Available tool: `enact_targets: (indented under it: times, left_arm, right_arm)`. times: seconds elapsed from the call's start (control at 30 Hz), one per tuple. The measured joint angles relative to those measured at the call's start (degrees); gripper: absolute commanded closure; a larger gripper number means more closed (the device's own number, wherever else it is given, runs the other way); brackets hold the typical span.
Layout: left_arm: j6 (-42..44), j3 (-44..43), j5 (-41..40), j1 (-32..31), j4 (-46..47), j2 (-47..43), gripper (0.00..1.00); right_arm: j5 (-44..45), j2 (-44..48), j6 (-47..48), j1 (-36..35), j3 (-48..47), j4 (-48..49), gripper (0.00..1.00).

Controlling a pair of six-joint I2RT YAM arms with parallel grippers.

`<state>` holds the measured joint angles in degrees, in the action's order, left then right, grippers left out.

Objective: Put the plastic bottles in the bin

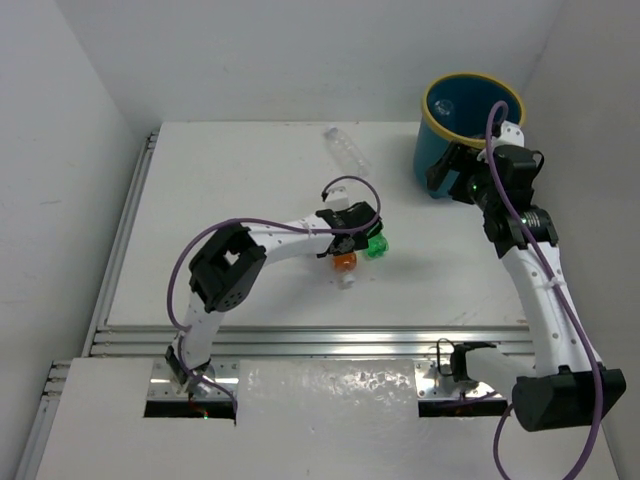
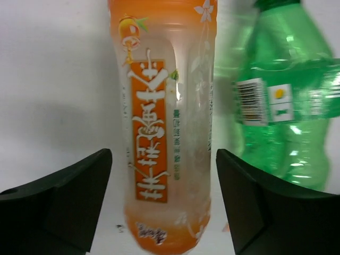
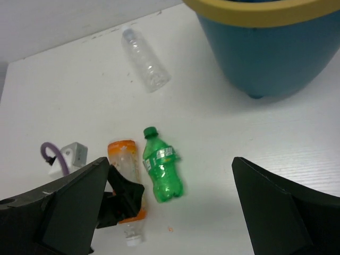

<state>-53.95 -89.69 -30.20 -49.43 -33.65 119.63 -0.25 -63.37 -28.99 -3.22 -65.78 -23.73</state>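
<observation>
An orange bottle [image 2: 167,133] lies on the white table between the fingers of my left gripper [image 2: 164,202], which is open with a gap on each side. From above, the left gripper [image 1: 352,243] sits over this orange bottle [image 1: 344,261]. A green bottle [image 1: 377,246] lies just to its right and fills the right side of the left wrist view [image 2: 281,106]. A clear bottle [image 1: 347,150] lies further back. The teal bin [image 1: 432,160] with a yellow rim stands at the back right. My right gripper [image 1: 445,172] hangs open and empty beside the bin's near side, above the table [image 3: 170,212].
The right wrist view shows the bin wall [image 3: 265,53], the clear bottle [image 3: 143,61], the green bottle [image 3: 162,167] and the orange bottle [image 3: 126,159] under the left gripper's black fingers [image 3: 119,196]. A metal rail [image 1: 300,340] runs along the table's near edge. White walls enclose the table.
</observation>
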Motion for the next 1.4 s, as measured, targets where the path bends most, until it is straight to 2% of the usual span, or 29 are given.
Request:
enact_targets:
  times: [0.13,0.17,0.23,0.27,0.33,0.43,0.53,0.63,0.7,0.8,0.93,1.07,1.1,1.13,1.17,1.2,1.23,1.27,1.3,1.4]
  left_arm:
    - [-0.7,3.8,-1.8,0.0,-0.4,-0.4,0.30]
    - [-0.7,5.3,-1.9,0.0,-0.6,-0.6,0.38]
    - [-1.2,8.6,-2.5,0.0,-0.3,-1.1,0.60]
    - [-1.0,9.8,-2.7,0.0,0.4,-2.3,0.75]
    - [-0.7,14.1,-2.8,-0.1,1.7,-5.7,0.86]
    - [0.8,25.0,-2.6,-0.1,4.6,-14.6,0.89]
    - [6.3,38.0,-0.5,-0.2,11.3,-30.0,0.89]
    - [13.7,49.3,5.6,-0.3,25.0,-46.7,0.89]
    - [17.8,54.4,11.0,-0.3,33.6,-54.6,0.89]
    - [21.9,57.5,17.5,-0.3,41.7,-60.0,0.90]
    - [25.3,57.8,23.4,-0.1,46.8,-61.0,0.89]
    - [26.6,57.8,26.1,-0.1,48.5,-61.2,0.82]
    - [26.9,57.7,26.8,-0.1,48.9,-61.3,0.73]
    - [27.0,57.7,27.1,-0.1,49.0,-61.4,0.66]
    - [27.2,57.4,27.5,-0.1,49.0,-61.4,0.42]
    - [27.3,57.1,27.8,-0.1,48.9,-61.4,0.29]
    - [27.8,56.7,27.7,-0.1,48.6,-61.5,0.19]
    - [27.9,56.2,27.6,0.0,48.5,-61.4,0.14]
    - [28.0,55.3,27.4,0.0,48.0,-61.2,0.02]
    - [27.6,50.9,24.0,0.0,44.5,-60.7,0.00]
  right_arm:
    - [-2.7,1.9,-0.7,-0.3,1.6,0.1,0.01]
    - [-3.2,2.5,-0.8,-0.4,1.9,0.2,0.01]
    - [-4.5,3.8,-1.1,-0.8,2.6,0.7,0.01]
    - [-5.2,4.1,-1.2,-1.2,3.0,1.2,0.01]
    - [-7.5,4.3,-1.5,-1.9,4.0,2.2,0.01]
    - [-13.0,3.1,-2.2,-2.6,5.9,4.6,0.01]
    - [-20.5,0.0,-5.0,-3.5,7.8,8.5,0.01]
    - [-27.1,-3.5,-9.9,-6.7,10.9,14.6,0.01]
    - [-28.8,-6.1,-12.3,-10.8,11.7,17.2,0.01]
    - [-30.3,-9.3,-14.8,-17.1,11.7,21.0,0.01]
    - [-31.1,-11.1,-17.0,-22.8,11.7,24.9,0.01]
    - [-31.3,-11.5,-18.9,-25.6,11.7,28.4,0.04]
    - [-31.4,-11.7,-19.4,-26.2,11.7,29.5,0.11]
    - [-31.5,-11.9,-19.8,-26.7,11.7,30.3,0.35]
    - [-31.6,-12.1,-20.0,-27.1,11.9,31.5,0.54]
    - [-31.3,-12.4,-20.3,-27.5,12.0,32.3,0.73]
    - [-31.4,-12.6,-20.9,-27.5,12.1,33.2,0.89]
    - [-31.5,-12.7,-21.3,-27.4,12.2,33.6,1.00]
    - [-31.6,-12.9,-21.7,-27.4,12.3,33.6,1.00]
    - [-29.8,-12.9,-20.5,-27.2,11.5,30.9,1.00]
